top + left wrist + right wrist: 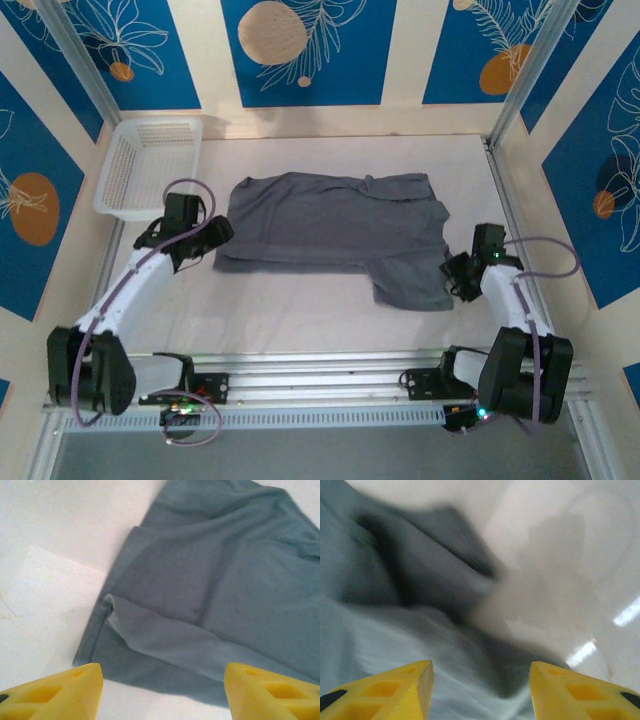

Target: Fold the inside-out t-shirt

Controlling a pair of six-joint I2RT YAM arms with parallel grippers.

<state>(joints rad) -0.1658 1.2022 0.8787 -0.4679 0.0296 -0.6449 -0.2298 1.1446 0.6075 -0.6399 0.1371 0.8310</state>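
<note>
Slate-grey t-shirt [335, 232] spread mid-desk [300, 320], a flap turned over at its left edge, left end effector [222, 237] released just beside that edge, right end effector [454, 276] released at the right hem, cloth there blurred, fingertips cut off, white basket [150, 165] far left

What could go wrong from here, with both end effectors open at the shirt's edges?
1. The left end effector faces a layered edge of the t-shirt; the folded-over flap means it may pinch one layer only.
2. Near the right end effector the cloth is bunched, so a grasp there could lock in wrinkles.
3. The section jutting toward the near edge makes the outline uneven; a fold may end crooked.
</note>
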